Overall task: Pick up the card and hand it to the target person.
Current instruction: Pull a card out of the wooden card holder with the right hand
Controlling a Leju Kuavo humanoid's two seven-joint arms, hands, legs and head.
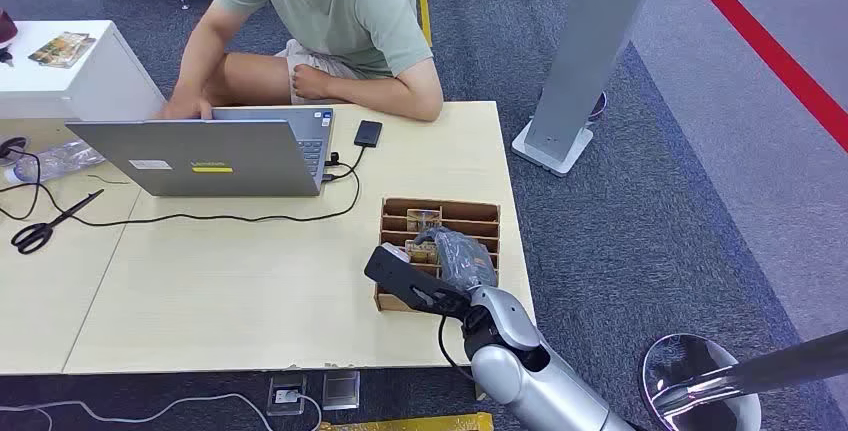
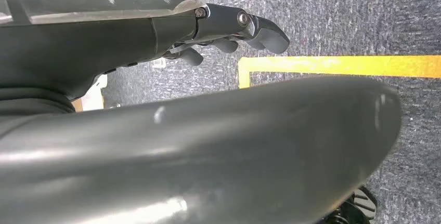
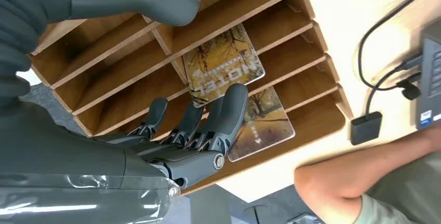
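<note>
Right hand [image 3: 171, 130] hovers over the card [image 3: 223, 65] in the wooden rack [image 3: 291, 5], fingers [image 3: 231, 104] spread, holding nothing; they could jam against the dividers.

We find even, bright overhead light; soft shadows under the laptop [image 1: 215, 156]; glare on the left wrist's dark, blurred near cover [image 2: 171, 151].

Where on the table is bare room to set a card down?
Bare tabletop lies between the laptop cable and the near edge, left of the wooden rack. Crowded: the far left around the scissors, and the rack beneath the right hand.
</note>
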